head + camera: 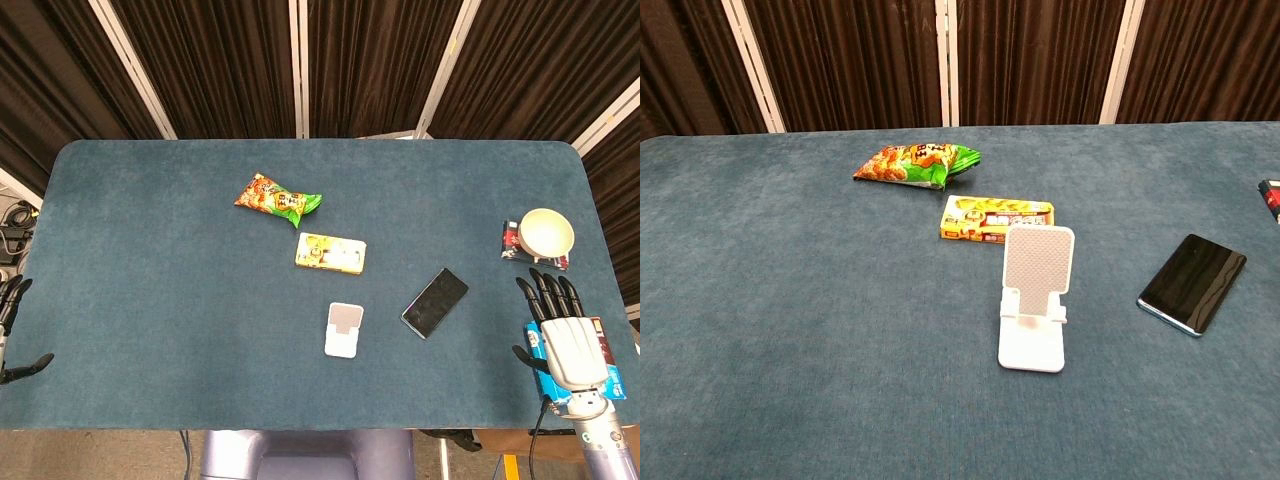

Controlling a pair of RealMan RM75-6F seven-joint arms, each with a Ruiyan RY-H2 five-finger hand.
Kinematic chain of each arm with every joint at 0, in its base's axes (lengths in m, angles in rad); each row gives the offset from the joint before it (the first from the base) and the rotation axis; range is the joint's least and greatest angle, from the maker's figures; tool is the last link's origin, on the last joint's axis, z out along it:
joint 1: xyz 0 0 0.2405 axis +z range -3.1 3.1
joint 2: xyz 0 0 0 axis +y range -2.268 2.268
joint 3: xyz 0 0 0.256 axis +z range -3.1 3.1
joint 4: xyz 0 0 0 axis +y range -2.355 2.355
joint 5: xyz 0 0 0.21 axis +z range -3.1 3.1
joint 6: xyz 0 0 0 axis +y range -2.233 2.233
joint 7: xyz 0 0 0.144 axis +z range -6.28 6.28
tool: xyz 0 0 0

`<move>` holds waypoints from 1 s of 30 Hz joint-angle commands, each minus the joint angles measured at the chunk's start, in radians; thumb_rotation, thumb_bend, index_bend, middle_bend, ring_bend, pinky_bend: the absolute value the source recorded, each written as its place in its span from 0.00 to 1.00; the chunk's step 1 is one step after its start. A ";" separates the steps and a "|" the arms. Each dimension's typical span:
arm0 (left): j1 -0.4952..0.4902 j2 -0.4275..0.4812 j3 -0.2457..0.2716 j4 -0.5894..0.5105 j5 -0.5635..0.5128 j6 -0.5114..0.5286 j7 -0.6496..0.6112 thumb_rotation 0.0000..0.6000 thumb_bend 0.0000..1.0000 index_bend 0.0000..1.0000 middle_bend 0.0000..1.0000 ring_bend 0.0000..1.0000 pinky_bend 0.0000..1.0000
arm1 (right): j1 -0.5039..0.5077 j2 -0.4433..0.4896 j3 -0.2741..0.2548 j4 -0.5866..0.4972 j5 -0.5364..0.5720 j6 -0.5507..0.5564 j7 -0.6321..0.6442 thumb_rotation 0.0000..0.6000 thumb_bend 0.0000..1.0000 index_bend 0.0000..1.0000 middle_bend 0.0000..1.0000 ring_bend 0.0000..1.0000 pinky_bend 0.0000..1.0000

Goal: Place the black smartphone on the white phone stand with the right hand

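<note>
Smartphone: the black smartphone lies flat on the table, right of the white phone stand, apart from it.
Right hand: right hand hovers at the table's right edge, fingers straight, slightly apart, holding nothing.
Left hand: left hand at the left edge, fingers apart.

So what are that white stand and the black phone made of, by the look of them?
The stand looks like matte white plastic: evenly coloured and thin, with a fine dotted grid on its back plate. The phone looks like glossy glass on top, since its dark face shows a soft sheen; its bluish edge could be metal or plastic.
</note>
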 commanded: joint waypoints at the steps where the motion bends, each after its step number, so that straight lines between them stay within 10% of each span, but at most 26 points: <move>1: 0.002 0.000 0.002 0.000 0.004 0.003 -0.001 1.00 0.00 0.00 0.00 0.00 0.00 | -0.004 -0.003 0.004 0.006 -0.011 -0.004 0.008 1.00 0.00 0.00 0.00 0.00 0.00; 16: -0.014 -0.011 -0.013 0.010 -0.039 -0.034 0.017 1.00 0.00 0.00 0.00 0.00 0.00 | 0.292 -0.033 -0.010 0.373 -0.228 -0.333 0.212 1.00 0.00 0.05 0.07 0.00 0.02; 30: -0.041 -0.039 -0.034 0.036 -0.117 -0.096 0.064 1.00 0.00 0.00 0.00 0.00 0.00 | 0.497 -0.196 -0.121 0.704 -0.409 -0.459 0.333 1.00 0.24 0.15 0.19 0.12 0.16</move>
